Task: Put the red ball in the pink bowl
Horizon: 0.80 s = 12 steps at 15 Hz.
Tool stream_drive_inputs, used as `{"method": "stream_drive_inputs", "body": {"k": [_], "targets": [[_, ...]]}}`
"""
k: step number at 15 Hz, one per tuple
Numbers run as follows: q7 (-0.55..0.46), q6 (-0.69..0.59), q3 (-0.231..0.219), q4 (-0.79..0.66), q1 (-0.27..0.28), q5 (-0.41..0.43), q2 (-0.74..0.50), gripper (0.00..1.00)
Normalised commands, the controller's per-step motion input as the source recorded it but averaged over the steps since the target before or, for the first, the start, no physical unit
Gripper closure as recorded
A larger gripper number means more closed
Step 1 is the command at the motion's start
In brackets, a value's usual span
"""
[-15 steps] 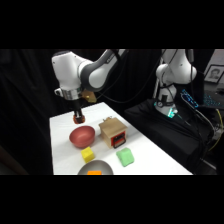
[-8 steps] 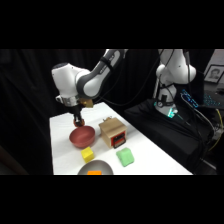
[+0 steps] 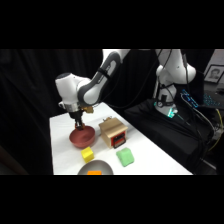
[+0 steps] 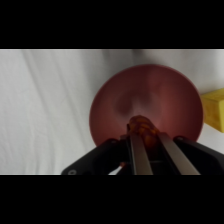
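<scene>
Red ball held over pink bowl.

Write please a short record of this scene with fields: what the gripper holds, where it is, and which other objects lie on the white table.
gripper: two-finger gripper, shut on the small red-orange round ball
gripper position: above the round shallow pink bowl, coming down from above
bowl content: nothing inside yet
near the bowl: small yellow block in front, tan box beside
also on table: green block, grey round dish with a flat orange piece

Tan box, yellow block, green block, grey dish.
</scene>
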Motion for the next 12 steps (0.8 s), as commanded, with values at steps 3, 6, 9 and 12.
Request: {"method": "stream_drive_inputs", "body": {"k": [3,6,9,12], "targets": [[-0.17,0.14,0.006,0.14,-0.009,0.144,0.15,0.97],[-0.19,0.08,0.012,0.15,-0.013,0.144,0.12,0.56],[-0.19,0.01,0.009,0.19,-0.024,0.147,0.10,0.32],[-0.18,-0.09,0.004,0.20,-0.017,0.138,0.07,0.09]]}}
